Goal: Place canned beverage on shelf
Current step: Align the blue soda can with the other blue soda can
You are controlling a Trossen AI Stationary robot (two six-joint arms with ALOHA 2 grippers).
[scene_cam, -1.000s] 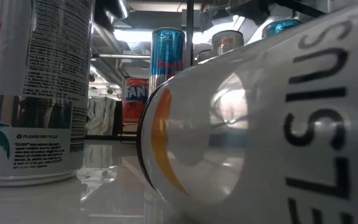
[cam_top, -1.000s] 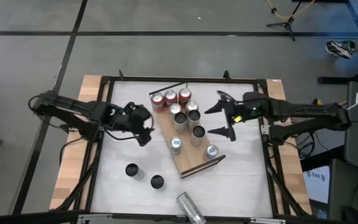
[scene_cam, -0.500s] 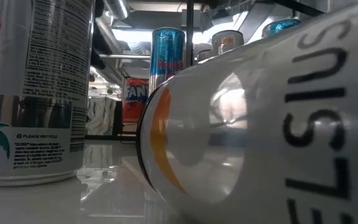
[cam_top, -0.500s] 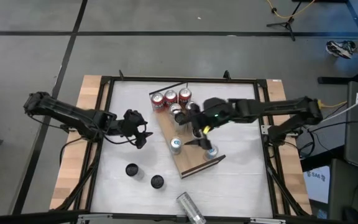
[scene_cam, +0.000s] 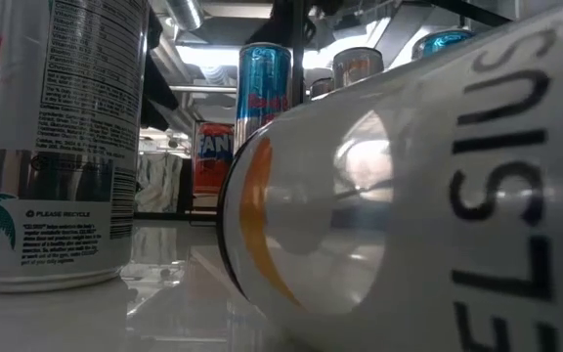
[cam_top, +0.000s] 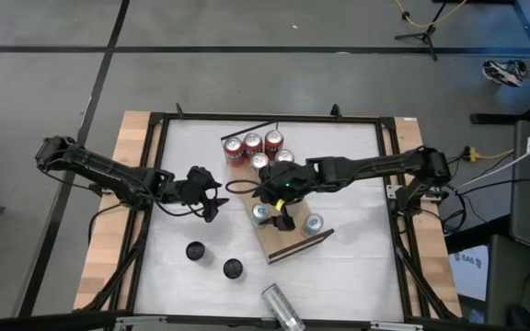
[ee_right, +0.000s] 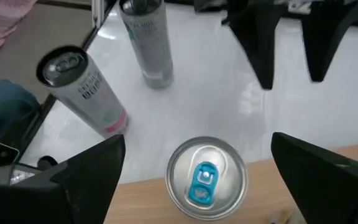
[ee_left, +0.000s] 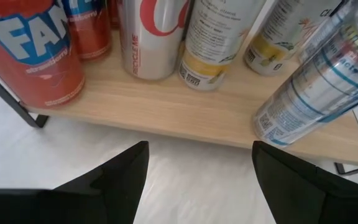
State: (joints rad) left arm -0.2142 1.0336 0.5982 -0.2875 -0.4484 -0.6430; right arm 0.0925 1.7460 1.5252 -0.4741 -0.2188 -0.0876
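Grey concrete floor all around, and in the middle sits the white tabletop (cam_top: 339,248) in its black frame, with the shelf (cam_top: 288,241) lying on it at an angle, a thin black rail at its far end.

So the right gripper (cam_top: 279,213) is stretched right across over the shelf, fingers spread wide and holding nothing. Directly under it, between the two fingers in the wrist view, stands a silver can with a blue tab (ee_right: 207,177) on the wood. Past that can, off the board on the white surface, are two dark-topped cans (ee_right: 82,90), upright and apart from each other.

The left gripper (cam_top: 212,195) is just beside the shelf's long edge, facing it, fingers apart with nothing in between. Its own wrist view looks straight at the row on the board: a red Fanta can (ee_left: 33,53), a white-and-red can (ee_left: 151,37) next to it, then yellow-labelled ones further along.

The two grippers are close, facing each other over the board's edge.

Nearest the front edge of the table, well away from both grippers, a white Celsius can (cam_top: 282,307) lies on its side.
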